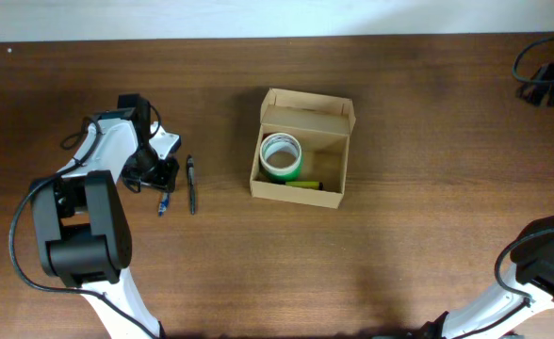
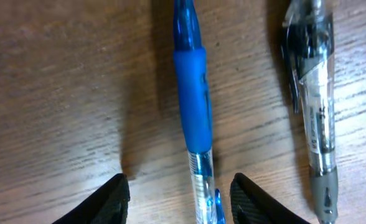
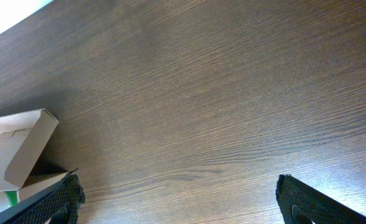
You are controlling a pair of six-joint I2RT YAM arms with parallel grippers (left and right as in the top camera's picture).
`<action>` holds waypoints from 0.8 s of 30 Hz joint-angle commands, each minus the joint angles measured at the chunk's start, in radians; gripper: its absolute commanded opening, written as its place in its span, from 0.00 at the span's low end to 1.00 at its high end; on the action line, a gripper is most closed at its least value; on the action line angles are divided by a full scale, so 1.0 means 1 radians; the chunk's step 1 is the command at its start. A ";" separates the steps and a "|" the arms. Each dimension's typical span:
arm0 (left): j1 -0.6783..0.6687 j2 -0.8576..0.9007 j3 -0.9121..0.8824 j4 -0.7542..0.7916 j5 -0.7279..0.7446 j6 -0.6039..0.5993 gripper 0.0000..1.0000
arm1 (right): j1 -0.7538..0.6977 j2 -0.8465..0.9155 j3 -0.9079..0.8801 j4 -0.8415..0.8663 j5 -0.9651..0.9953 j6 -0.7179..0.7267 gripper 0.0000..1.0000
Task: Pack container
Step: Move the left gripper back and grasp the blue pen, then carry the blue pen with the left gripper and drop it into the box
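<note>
The tan cardboard container (image 1: 301, 193) stands open mid-table, its flap lid (image 1: 307, 105) up at the far side. Inside lie a green-and-white tape roll (image 1: 280, 155) and a yellow item (image 1: 302, 185). A blue pen (image 1: 164, 204) and a black pen (image 1: 191, 185) lie on the table left of it. My left gripper (image 2: 180, 199) is open, low over the blue pen (image 2: 192, 106), one finger on each side of it. The black pen (image 2: 314, 106) lies just right of the fingers. My right gripper (image 3: 180, 205) is open and empty over bare wood; the container (image 3: 18, 152) shows at its left.
The left arm (image 1: 107, 151) reaches over the table's left part. The right arm's base (image 1: 541, 268) is at the bottom right corner. Black cables (image 1: 545, 80) lie at the far right edge. The table's back edge (image 1: 277, 38) runs along the top.
</note>
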 commanded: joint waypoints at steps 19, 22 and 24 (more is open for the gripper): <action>-0.088 0.096 -0.006 0.029 -0.076 -0.048 0.25 | 0.003 -0.002 0.000 0.000 -0.009 0.008 0.99; -0.079 0.096 -0.006 0.023 -0.058 -0.049 0.13 | 0.003 -0.002 0.000 0.000 -0.009 0.008 0.99; -0.071 0.096 -0.006 0.017 -0.048 -0.048 0.14 | 0.003 -0.002 0.000 0.000 -0.009 0.008 0.99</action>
